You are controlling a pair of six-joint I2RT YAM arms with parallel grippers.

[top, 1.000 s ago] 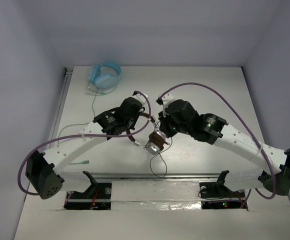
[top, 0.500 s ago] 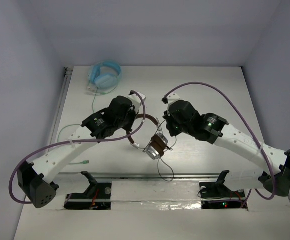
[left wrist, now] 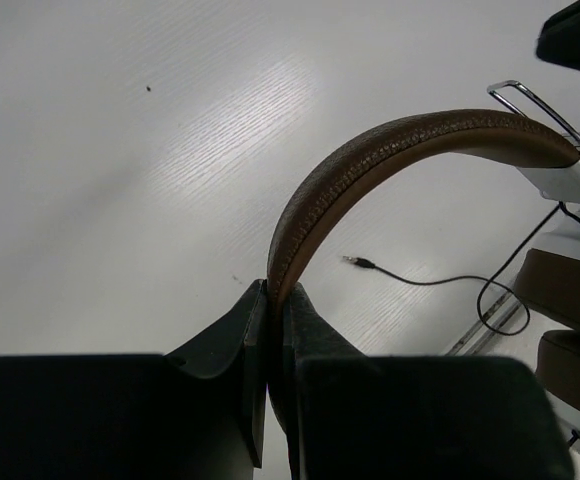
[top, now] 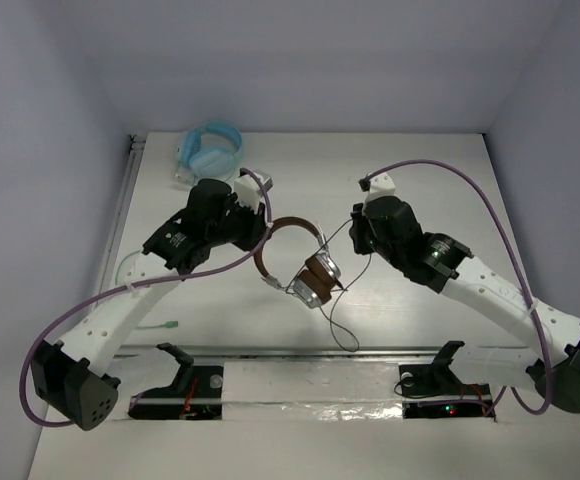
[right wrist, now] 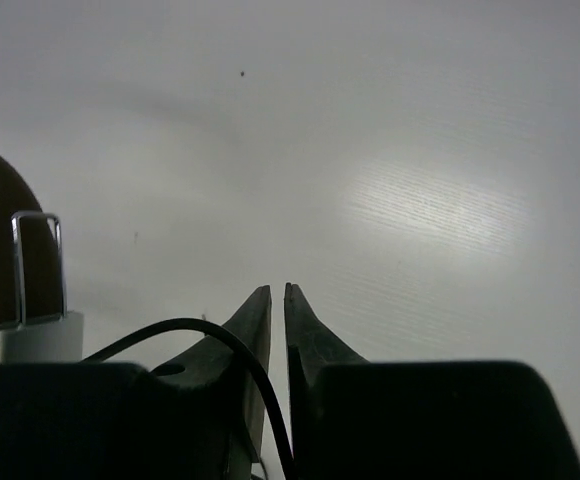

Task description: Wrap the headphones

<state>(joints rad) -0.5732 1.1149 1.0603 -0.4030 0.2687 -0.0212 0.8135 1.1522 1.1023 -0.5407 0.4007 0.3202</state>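
Observation:
The headphones point(top: 315, 283) have a brown headband point(top: 290, 222), silver earcups and a thin black cable point(top: 338, 315). My left gripper point(top: 260, 232) is shut on the headband's left end, seen up close in the left wrist view point(left wrist: 275, 295); the headband point(left wrist: 390, 150) arcs away to the right. My right gripper point(top: 353, 232) is right of the earcups. In the right wrist view its jaws point(right wrist: 277, 292) stand nearly together, and the cable point(right wrist: 190, 327) loops over the left finger and runs down into the gap. The cable's plug point(left wrist: 355, 262) lies on the table.
Light blue headphones point(top: 210, 152) lie at the far left, with a green cable point(top: 150, 252) trailing down the table's left side. A metal rail point(top: 320, 352) runs along the near edge. White walls enclose the table on three sides.
Both grippers have moved apart. The left one carried the headband up. The right one moved right, drawing the cable out from the earcups.

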